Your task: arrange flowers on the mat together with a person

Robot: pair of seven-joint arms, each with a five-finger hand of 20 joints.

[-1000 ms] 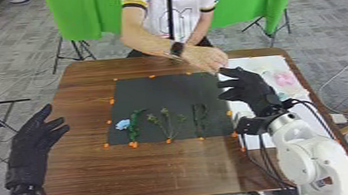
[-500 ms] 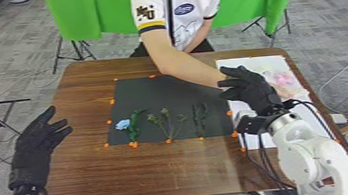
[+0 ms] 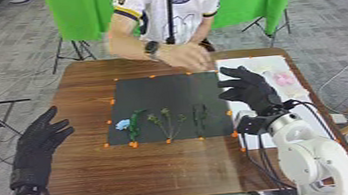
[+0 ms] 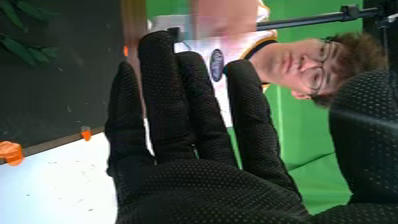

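Observation:
In the head view my right hand (image 3: 248,88) is open over the edge between the dark mat (image 3: 157,94) and the white sheet (image 3: 267,142). My left hand (image 3: 38,139) is open above the table's left side. On the mat lie a blue flower (image 3: 123,124), a green leafy stem (image 3: 134,126), a branching sprig (image 3: 168,123) and a thin green stem (image 3: 199,117). A pink flower (image 3: 285,78) lies on the sheet. A person's hand (image 3: 188,57) is above the mat's far edge. In the right wrist view my right hand (image 4: 200,185) has straight fingers, holding nothing.
Orange markers (image 3: 152,76) line the mat's edges on the brown table (image 3: 150,172). The person's arm (image 3: 130,44) reaches over the far table edge, left of my right hand. Cables hang along my right forearm.
The person's arm stretched toward my right hand, then drew back to the mat's far edge. Both of my hands have stayed in place.

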